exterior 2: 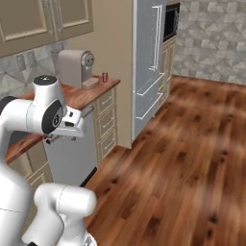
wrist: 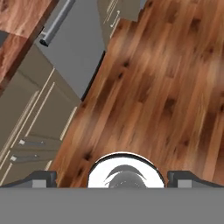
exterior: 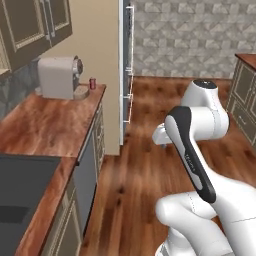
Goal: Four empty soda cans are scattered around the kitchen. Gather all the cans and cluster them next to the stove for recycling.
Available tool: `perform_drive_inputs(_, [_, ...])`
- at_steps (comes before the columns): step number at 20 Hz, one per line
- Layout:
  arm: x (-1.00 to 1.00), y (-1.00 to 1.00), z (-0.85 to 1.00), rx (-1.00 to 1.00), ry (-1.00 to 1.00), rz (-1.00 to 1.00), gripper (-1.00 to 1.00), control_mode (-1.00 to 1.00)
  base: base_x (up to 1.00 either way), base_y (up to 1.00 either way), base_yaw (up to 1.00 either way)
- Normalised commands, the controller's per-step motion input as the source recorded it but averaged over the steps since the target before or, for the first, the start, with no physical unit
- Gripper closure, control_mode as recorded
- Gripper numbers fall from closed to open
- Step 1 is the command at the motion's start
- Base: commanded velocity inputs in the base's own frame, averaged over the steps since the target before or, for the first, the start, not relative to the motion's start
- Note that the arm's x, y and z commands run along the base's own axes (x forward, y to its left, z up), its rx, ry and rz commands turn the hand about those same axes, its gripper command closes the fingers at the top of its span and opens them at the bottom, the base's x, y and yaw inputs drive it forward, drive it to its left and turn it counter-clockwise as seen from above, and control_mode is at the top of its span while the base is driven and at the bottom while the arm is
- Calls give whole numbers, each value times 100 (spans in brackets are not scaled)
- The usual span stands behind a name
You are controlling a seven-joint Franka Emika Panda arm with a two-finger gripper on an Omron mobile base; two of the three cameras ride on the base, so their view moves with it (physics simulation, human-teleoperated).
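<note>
One small red soda can (exterior: pixel 92 83) stands upright on the wooden counter (exterior: pixel 45 125), just right of a beige coffee machine (exterior: pixel 60 76). The right base view shows the same can (exterior 2: pixel 104 77) near the counter's far end. My gripper (wrist: pixel 112 178) is open with nothing between its fingertips (wrist: pixel 43 177). It points down at the wooden floor in front of the cabinets, well short of the can. The stove is in view.
A grey dishwasher front (exterior: pixel 86 175) sits under the counter, with drawers (exterior 2: pixel 108 122) beside it. A tall steel fridge (exterior 2: pixel 149 62) stands past the counter's end. A black stovetop (exterior: pixel 20 190) lies at the near left. Wide wooden floor (exterior 2: pixel 182 153) stretches to the right.
</note>
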Motion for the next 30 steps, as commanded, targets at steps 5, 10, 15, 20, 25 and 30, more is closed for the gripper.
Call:
perform_drive_inputs(5, [0,0,0,0,0,0,-100,100,-6,-16,-29])
perform_drive_inputs(10, [0,0,0,0,0,0,-100,100,-3,-22,-31])
perform_drive_inputs(15, [0,0,0,0,0,0,-100,100,-1,-25,-34])
perform_drive_inputs(20, [0,0,0,0,0,0,-100,100,0,-29,-34])
perform_drive_inputs(25, [0,0,0,0,0,0,-100,100,-2,-31,-33])
perform_drive_inputs(30, [0,0,0,0,0,0,-100,100,-5,-32,-32])
